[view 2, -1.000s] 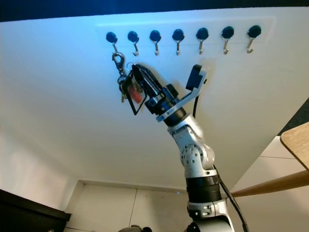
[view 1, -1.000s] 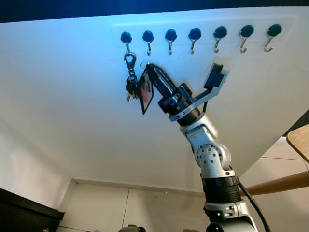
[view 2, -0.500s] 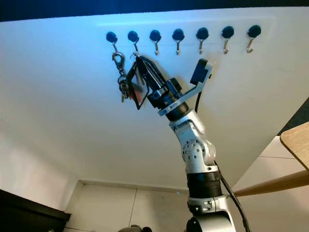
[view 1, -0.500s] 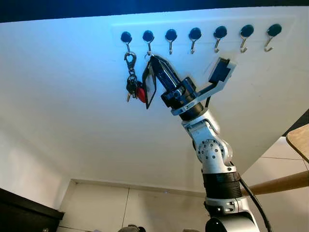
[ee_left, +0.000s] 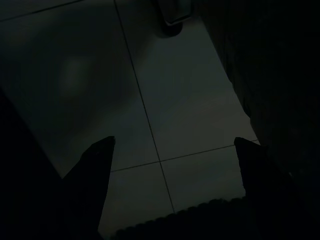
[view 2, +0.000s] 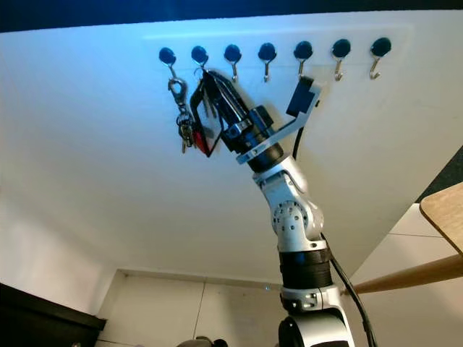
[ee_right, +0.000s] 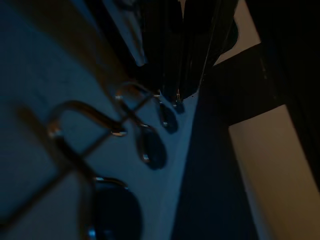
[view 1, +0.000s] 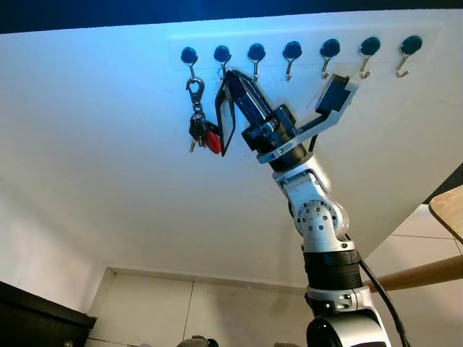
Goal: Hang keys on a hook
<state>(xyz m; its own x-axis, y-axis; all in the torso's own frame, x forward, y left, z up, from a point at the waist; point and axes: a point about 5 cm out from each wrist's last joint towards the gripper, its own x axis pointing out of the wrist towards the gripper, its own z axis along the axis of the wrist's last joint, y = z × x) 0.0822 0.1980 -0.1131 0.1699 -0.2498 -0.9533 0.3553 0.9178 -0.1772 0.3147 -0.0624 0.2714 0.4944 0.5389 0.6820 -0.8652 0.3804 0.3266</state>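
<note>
Right end effector [view 1: 230,74] higher, clamped on keys [view 1: 225,116].

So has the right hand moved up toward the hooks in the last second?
Yes. The right hand has risen along the wall: its tips now sit just under the second hook, beside the keys hanging on the first.

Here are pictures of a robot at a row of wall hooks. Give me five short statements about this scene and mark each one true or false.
1. The row has seven hooks. True.
2. A key bunch hangs from the leftmost hook. True.
3. The left gripper reaches up to the hooks. False: the right gripper does; the left one hangs over a tiled floor.
4. The right gripper is below the rightmost hook. False: it is by the second hook from the left.
5. The left gripper's fingers are apart. True.
</note>
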